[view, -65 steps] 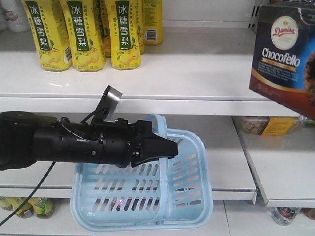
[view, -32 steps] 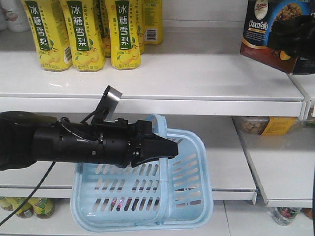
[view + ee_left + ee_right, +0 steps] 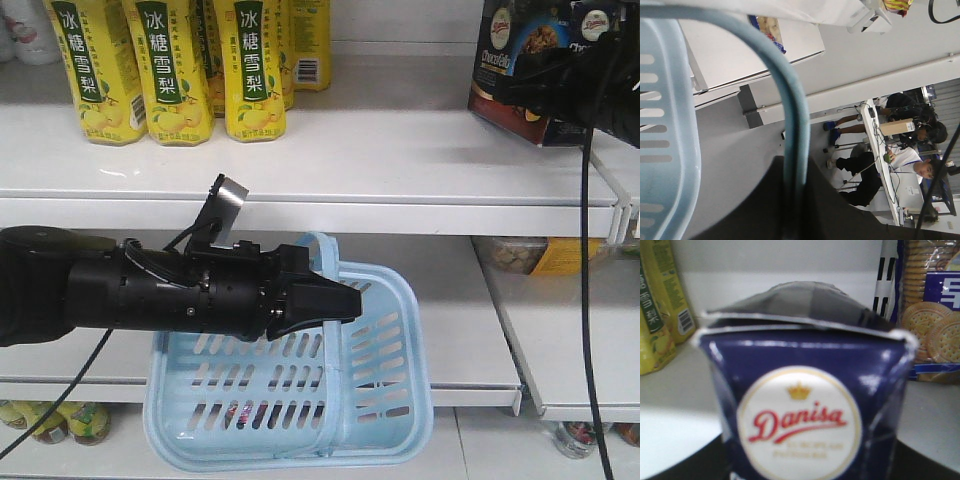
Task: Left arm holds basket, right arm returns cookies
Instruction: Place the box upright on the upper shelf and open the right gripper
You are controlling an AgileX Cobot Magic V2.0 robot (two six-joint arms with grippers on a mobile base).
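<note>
**Operator:** Lowering the dark navy cardboard cookie box with the red-and-white oval logo [image 3: 512, 75] onto the white upper shelf [image 3: 350, 150] is judged to be the step in hand. How should it be done well?

**Technician:** The box is held upright at the right end of that shelf, pinched by the black right gripper [image 3: 590, 85]. It should be kept level until release, so that its base is set flat on the shelf. A gap should be kept from the yellow pear-drink bottles [image 3: 255, 65] on the left and from the clear-wrapped round biscuit packs [image 3: 932, 310] on the right. Release is advised only once the base is fully supported.

**Operator:** And the left side?

**Technician:** The light blue slotted plastic basket [image 3: 300, 400] is hung in front of the lower shelf by its hoop handle [image 3: 790, 110], which is clamped in the black left gripper [image 3: 335, 300]. It should be kept steady.

**Operator:** What cannot be made out?

**Technician:** The box base is hidden, and contact with the shelf cannot be confirmed. The basket contents are not legible through the slots.
</note>
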